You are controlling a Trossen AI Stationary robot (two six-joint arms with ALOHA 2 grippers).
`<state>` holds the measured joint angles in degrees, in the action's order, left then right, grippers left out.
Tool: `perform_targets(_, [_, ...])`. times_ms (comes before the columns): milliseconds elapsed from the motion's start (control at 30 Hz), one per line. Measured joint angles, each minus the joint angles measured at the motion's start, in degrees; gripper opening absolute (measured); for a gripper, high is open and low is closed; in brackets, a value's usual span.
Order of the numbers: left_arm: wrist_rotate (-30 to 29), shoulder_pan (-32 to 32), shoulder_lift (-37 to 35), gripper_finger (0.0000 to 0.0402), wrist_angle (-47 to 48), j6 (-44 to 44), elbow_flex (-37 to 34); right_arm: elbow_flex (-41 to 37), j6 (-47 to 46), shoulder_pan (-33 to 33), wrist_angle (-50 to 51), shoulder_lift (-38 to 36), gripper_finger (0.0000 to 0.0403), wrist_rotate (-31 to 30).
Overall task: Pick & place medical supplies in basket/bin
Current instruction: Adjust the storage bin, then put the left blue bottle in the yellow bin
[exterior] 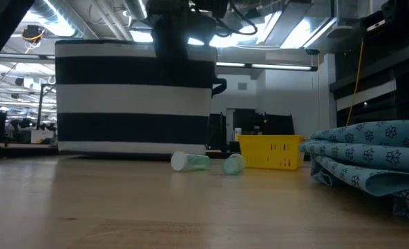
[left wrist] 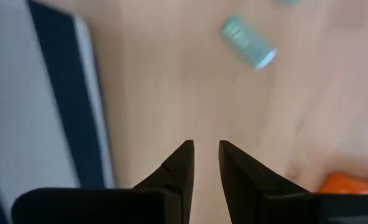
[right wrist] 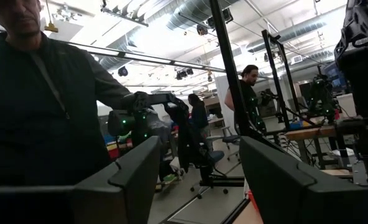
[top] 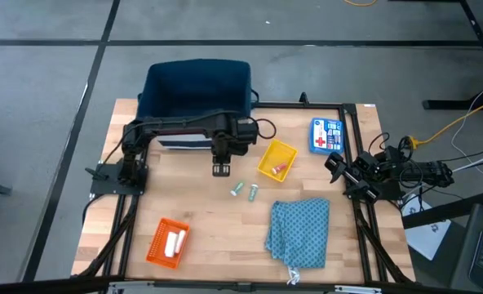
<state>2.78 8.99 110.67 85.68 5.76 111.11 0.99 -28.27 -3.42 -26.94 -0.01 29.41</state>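
Two small green tubes (top: 236, 189) (top: 253, 193) lie on their sides mid-table; one shows in the left wrist view as a green tube (left wrist: 247, 42). My left gripper (top: 221, 169) (left wrist: 206, 146) hangs pointing down over bare wood just far-left of them, next to the striped basket (top: 197, 90). Its fingers stand a narrow gap apart with nothing between them. A teal patterned cloth (top: 299, 233) lies folded near the front right. White rolls (top: 175, 242) lie in an orange bin (top: 161, 245). My right gripper (top: 334, 162) (right wrist: 199, 168) waits open at the right edge.
A yellow bin (top: 276, 159) holding a reddish tube stands right of my left gripper. A blue first-aid box (top: 325, 135) lies at the far right. The basket (exterior: 132, 97) fills the far left. A person stands beyond the table in the right wrist view.
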Motion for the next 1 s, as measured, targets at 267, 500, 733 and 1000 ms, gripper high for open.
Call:
perform_targets(267, [22.0, -2.4, 0.0, 0.0068, -3.9, -3.9, 0.0, 0.0, 0.2, 0.0, 0.0, 0.0, 0.0224, 0.0])
perform_targets(500, [29.5, -6.1, 0.0, 0.0068, -15.6, -19.6, 0.0, 0.0, 0.4, 0.0, 0.0, 0.0, 0.0224, -0.5])
perform_targets(733, [17.8, -8.8, 4.0, 0.0073, -17.9, -34.0, 0.1, 0.0, 0.4, 0.0, 0.0, 0.0, 0.0224, -0.5])
perform_targets(1000, [5.5, -11.1, 7.5, 0.0148, -18.0, -45.7, 0.0, 0.0, -0.9, 0.0, 0.0, 0.0, 0.0224, 0.1])
